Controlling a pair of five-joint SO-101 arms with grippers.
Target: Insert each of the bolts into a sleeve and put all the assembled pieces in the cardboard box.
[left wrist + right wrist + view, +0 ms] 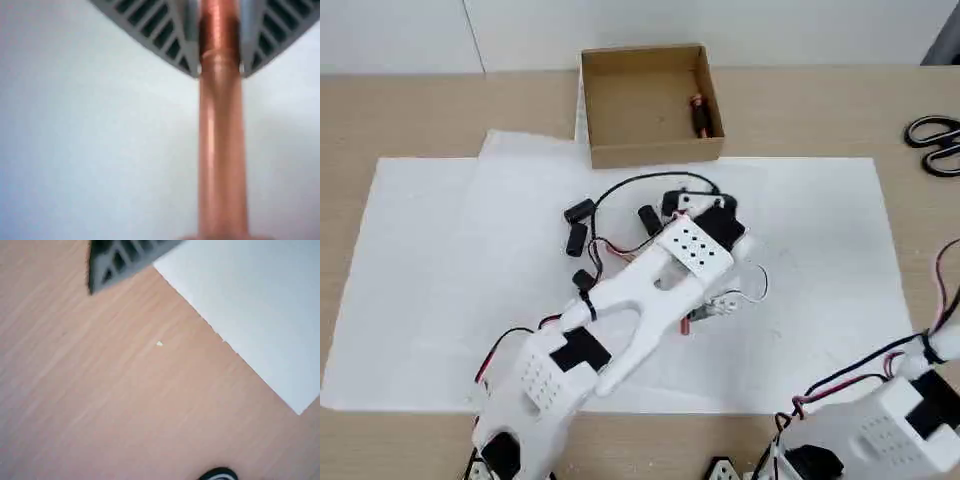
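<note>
A copper bolt (222, 150) is pinched between the grey fingers of my left gripper (220, 70) and points down at the white paper (90, 150). From above, the left arm stretches over the paper's middle, and the bolt's reddish end (689, 322) peeks out under it. Black sleeves (579, 211) (577, 238) (649, 219) lie on the paper just beyond the arm. The cardboard box (610, 100) stands at the back with one assembled piece (698, 115) inside. My right arm (880, 430) is at the front right, and one dark finger (125, 260) hangs over bare wood.
Scissors (935, 140) lie at the table's far right edge. The white paper (440, 260) covers most of the table, and its corner (260, 315) lies beside the right wrist. Loose cables (650, 185) trail over the sleeves.
</note>
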